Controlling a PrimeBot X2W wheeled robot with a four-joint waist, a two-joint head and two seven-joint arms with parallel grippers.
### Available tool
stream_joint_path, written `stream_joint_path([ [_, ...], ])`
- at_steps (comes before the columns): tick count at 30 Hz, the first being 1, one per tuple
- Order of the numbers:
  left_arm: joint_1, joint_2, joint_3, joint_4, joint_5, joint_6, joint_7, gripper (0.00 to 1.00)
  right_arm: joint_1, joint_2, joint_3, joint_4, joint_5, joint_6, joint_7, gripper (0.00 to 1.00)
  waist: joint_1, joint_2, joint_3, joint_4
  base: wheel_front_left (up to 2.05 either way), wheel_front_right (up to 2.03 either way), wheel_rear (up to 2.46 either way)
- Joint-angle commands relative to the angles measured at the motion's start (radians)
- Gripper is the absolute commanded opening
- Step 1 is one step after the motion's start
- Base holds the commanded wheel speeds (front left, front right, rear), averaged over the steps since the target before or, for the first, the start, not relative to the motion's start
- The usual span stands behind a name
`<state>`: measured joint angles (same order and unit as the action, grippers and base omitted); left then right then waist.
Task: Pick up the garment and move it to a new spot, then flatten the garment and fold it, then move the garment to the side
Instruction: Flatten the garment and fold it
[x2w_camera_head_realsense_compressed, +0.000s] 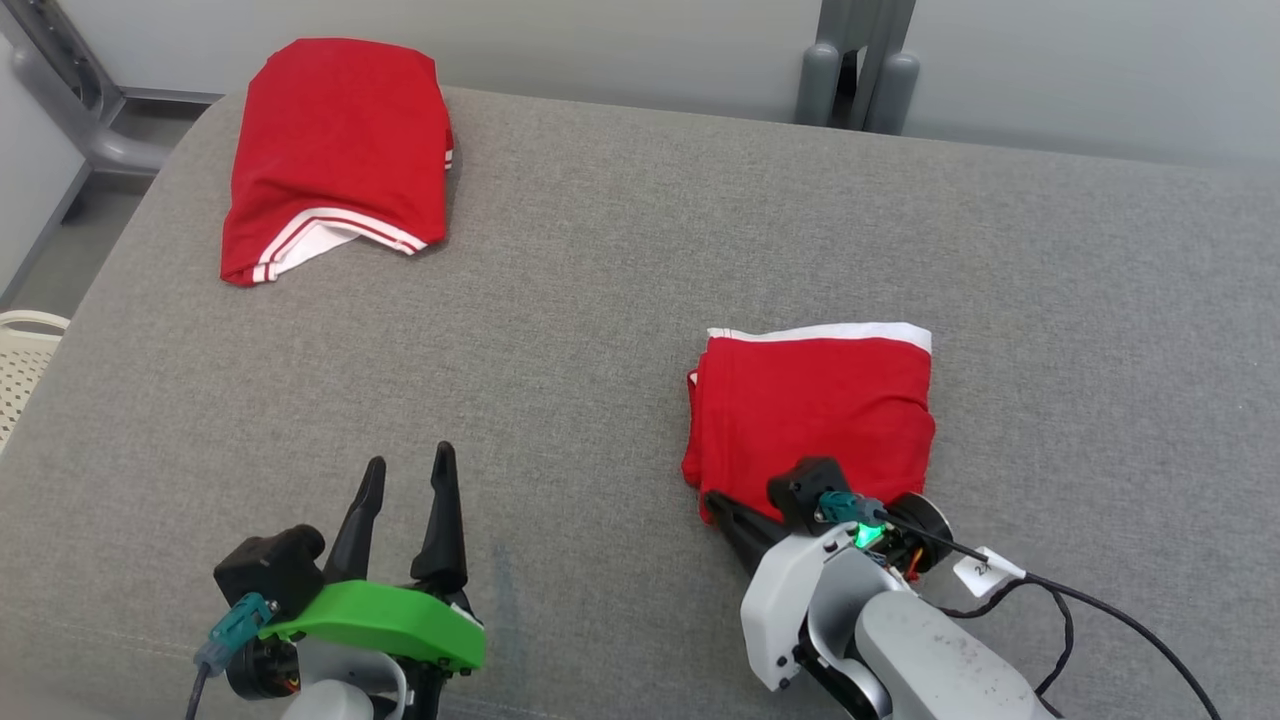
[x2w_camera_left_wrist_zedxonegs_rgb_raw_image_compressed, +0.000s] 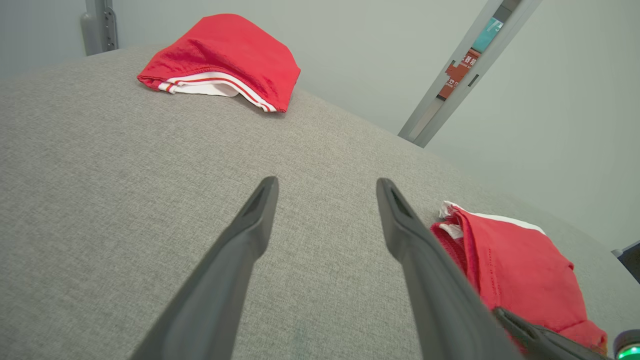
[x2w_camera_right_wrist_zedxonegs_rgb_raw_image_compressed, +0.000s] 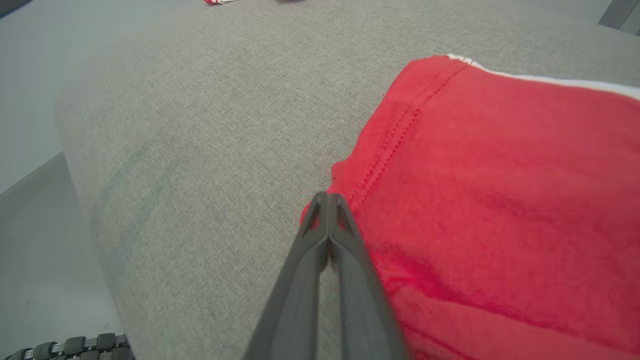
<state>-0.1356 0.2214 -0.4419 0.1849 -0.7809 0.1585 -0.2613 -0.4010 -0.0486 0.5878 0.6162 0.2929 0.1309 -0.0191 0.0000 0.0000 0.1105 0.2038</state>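
Grey woven fabric covers the wide cushioned surface (x2w_camera_head_realsense_compressed: 640, 300), which ends at a pale wall on the far side. On the near right part of it lies the folded red garment (x2w_camera_head_realsense_compressed: 815, 410), with a white band along its far edge. The right gripper (x2w_camera_right_wrist_zedxonegs_rgb_raw_image_compressed: 327, 197) is at the near left corner of this garment, and its two dark fingers are pressed together there, touching the red cloth. I cannot tell if any cloth is caught between them. The left gripper (x2w_camera_head_realsense_compressed: 409, 455) is at the near left, well apart from the garment, with its fingers spread over bare fabric and holding nothing. A second red garment (x2w_camera_head_realsense_compressed: 335, 150), also folded and with white and red stripes at its near edge, lies at the far left corner. A black cable (x2w_camera_head_realsense_compressed: 1100, 605) with a white tag runs from the right wrist.
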Motion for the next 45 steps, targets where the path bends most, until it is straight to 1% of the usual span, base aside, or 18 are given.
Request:
stream_joint_path([
  [1, -0.012, -0.002, 0.005, 0.002, 0.011, -0.005, -0.004, 1.00, 0.002, -0.004, 0.013, 0.009, 0.012, 0.000, -0.005, 0.00, 0.0000, 0.0000, 0.002, -0.003, 0.00, 0.00, 0.00],
  [6, -0.008, -0.003, 0.014, 0.004, 0.014, -0.006, -0.005, 1.00, -0.020, -0.003, 0.036, 0.011, 0.038, 0.000, -0.047, 0.00, 0.0000, 0.0000, 0.001, -0.015, 0.00, 0.00, 0.00],
  [7, -0.006, -0.002, 0.017, 0.005, 0.015, -0.005, -0.004, 1.00, -0.022, -0.003, 0.039, 0.006, 0.044, 0.000, -0.060, 0.03, 0.0000, 0.0000, -0.001, -0.020, 0.00, 0.00, 0.00],
  [8, -0.005, 0.000, 0.020, 0.005, 0.016, -0.005, -0.004, 1.00, -0.026, -0.003, 0.038, 0.000, 0.047, 0.000, -0.075, 0.19, 0.0000, 0.0000, -0.005, -0.025, 0.00, 0.00, 0.00],
  [9, -0.005, 0.002, 0.023, 0.005, 0.017, -0.006, -0.004, 1.00, -0.029, -0.004, 0.037, -0.007, 0.050, 0.000, -0.086, 0.40, 0.0000, 0.0000, -0.008, -0.029, 0.00, 0.00, 0.00],
  [10, -0.005, 0.004, 0.027, 0.006, 0.019, -0.007, -0.004, 1.00, -0.031, -0.003, 0.034, -0.017, 0.050, 0.000, -0.102, 0.86, 0.0000, 0.0000, -0.013, -0.034, 0.00, 0.00, 0.00],
  [11, -0.006, 0.006, 0.029, 0.005, 0.023, -0.007, -0.004, 1.00, -0.032, -0.003, 0.026, -0.024, 0.049, 0.000, -0.116, 1.00, 0.0000, 0.0000, -0.017, -0.038, 0.00, 0.00, 0.00],
  [15, -0.014, 0.008, 0.045, 0.007, 0.033, -0.009, -0.004, 1.00, -0.021, -0.004, -0.028, -0.055, 0.059, 0.000, -0.161, 1.00, 0.0000, 0.0000, -0.035, -0.056, 0.00, 0.00, 0.00],
  [23, -0.008, -0.013, 0.066, 0.034, 0.071, -0.029, -0.003, 1.00, 0.052, -0.003, -0.230, -0.094, 0.025, 0.000, -0.214, 1.00, 0.0000, 0.0000, -0.070, -0.096, 0.00, 0.00, 0.00],
  [26, 0.004, -0.022, 0.068, 0.055, 0.088, -0.036, -0.003, 1.00, 0.098, -0.003, -0.315, -0.103, -0.016, 0.000, -0.228, 1.00, 0.0000, 0.0000, -0.086, -0.107, 0.00, 0.00, 0.00],
  [32, 0.035, -0.045, 0.089, 0.081, 0.102, -0.051, -0.003, 1.00, 0.191, -0.003, -0.444, -0.140, -0.047, 0.000, -0.241, 1.00, 0.0000, 0.0000, -0.115, -0.122, 0.00, 0.00, 0.00],
  [38, 0.068, -0.057, 0.103, 0.098, 0.131, -0.065, -0.003, 1.00, 0.267, -0.003, -0.496, -0.190, -0.043, 0.000, -0.246, 1.00, 0.0000, 0.0000, -0.135, -0.135, 0.00, 0.00, 0.00],
  [45, 0.086, -0.047, 0.102, 0.117, 0.175, -0.071, -0.003, 1.00, 0.318, -0.003, -0.501, -0.236, -0.036, 0.000, -0.247, 1.00, 0.0000, 0.0000, -0.152, -0.147, 0.00, 0.00, 0.00],
])
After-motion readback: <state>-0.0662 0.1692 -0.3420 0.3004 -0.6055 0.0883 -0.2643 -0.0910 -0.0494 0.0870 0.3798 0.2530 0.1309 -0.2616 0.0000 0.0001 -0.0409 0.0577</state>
